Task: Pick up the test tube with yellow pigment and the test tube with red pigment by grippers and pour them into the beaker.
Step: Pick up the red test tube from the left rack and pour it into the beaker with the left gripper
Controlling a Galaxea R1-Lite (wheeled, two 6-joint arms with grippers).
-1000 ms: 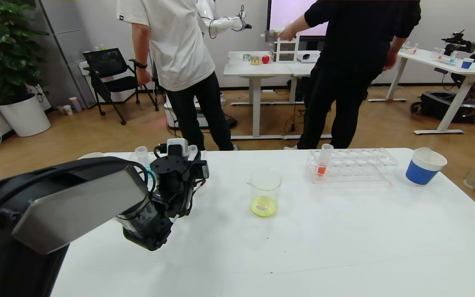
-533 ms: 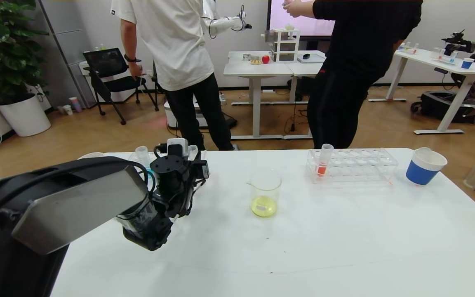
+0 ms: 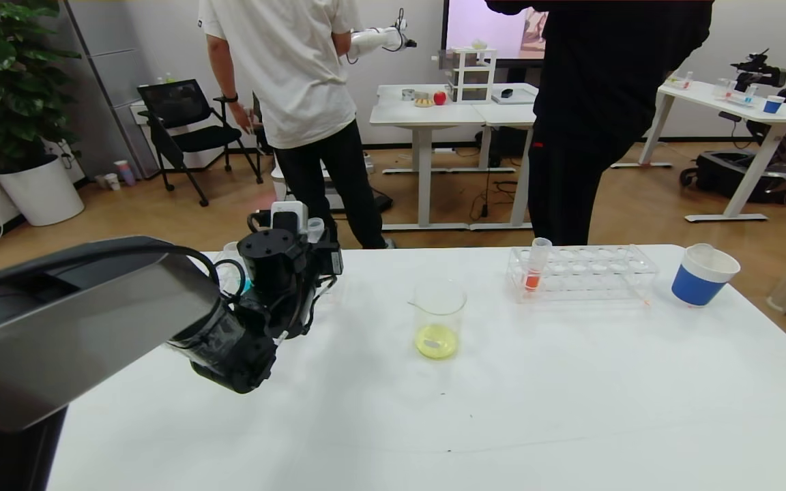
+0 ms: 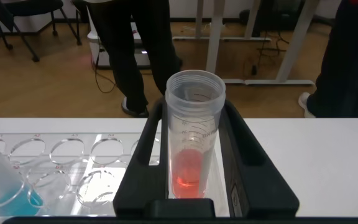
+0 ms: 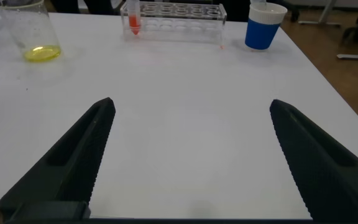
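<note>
1. Table (image 3: 570,409): white and broad. The work sits along its far edge, so a carry from the far-left corner to the middle passes over open surface where any spill would land.
2. Left gripper (image 4: 194,171): near the far-left corner, clamped on the test tube with red pigment (image 4: 194,134), held upright with its mouth open. Risk: the smooth plastic may slip between the fingers if the grip is light, or tilt early and shed liquid short of the target.
3. Right gripper (image 5: 191,155): fingers wide apart, holding nothing, above the near-right part of the table. No hazard unless it swings into the carry path.
4. Left rack (image 4: 73,162): just beside the held tube, with a blue-liquid tube (image 4: 5,186) close by. Risk: a sideways move could knock that tube or drag the rack.
5. Beaker (image 3: 438,317): at the middle of the table, toward the far edge, with yellow liquid already in its bottom. Risk: a tube striking the rim could tip it; a fast pour could miss its mouth.
6. Orange-red tube (image 3: 536,266): standing in the right rack (image 3: 587,273) near the far edge; it resembles the held tube and could be mistaken for it.
7. The yellow tube is not identifiable in any view.
</note>
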